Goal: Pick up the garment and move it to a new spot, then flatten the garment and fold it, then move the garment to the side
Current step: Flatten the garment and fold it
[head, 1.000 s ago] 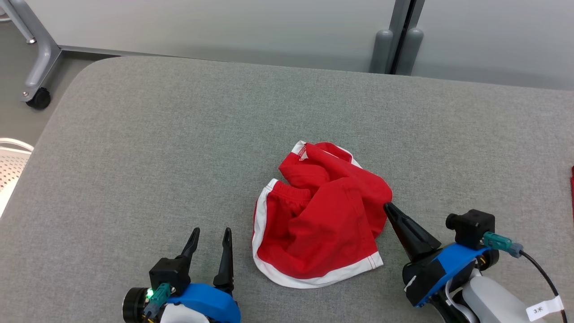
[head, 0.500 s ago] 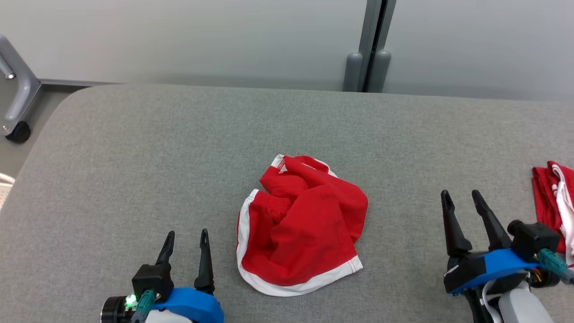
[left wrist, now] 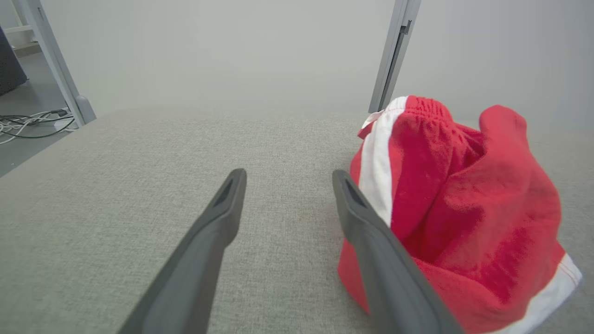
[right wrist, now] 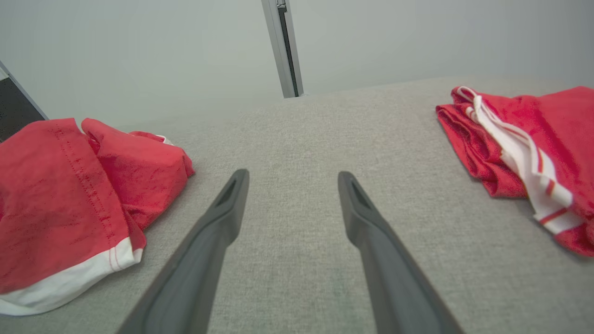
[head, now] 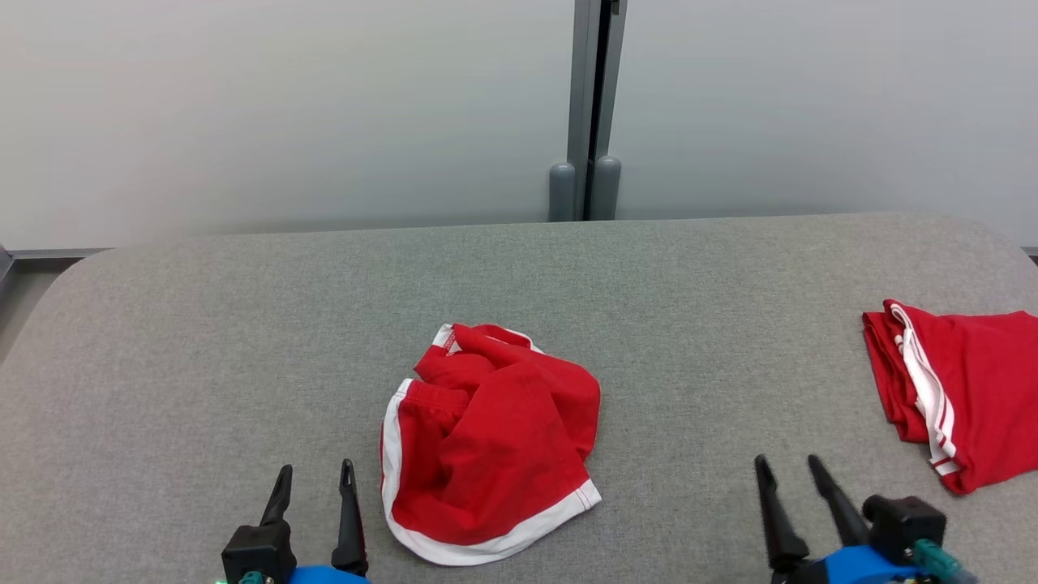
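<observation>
Head view: crumpled red garment (head: 486, 446), tiny unreadable logo patch (head: 448, 342)

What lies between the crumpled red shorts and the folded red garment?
Bare grey table separates shorts from folded garment in the head view; the right gripper, jaws open, points into that gap.

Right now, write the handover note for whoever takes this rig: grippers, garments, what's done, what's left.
Left gripper: open, empty, just left of the crumpled red shorts.
Right gripper: open, empty, over bare table, between the shorts and a folded red garment at the right edge.
Done: nothing to see on the shorts; they lie bunched mid-table. The other garment already looks folded and set aside.
Left: flatten the shorts, fold them, move them to the side.
</observation>
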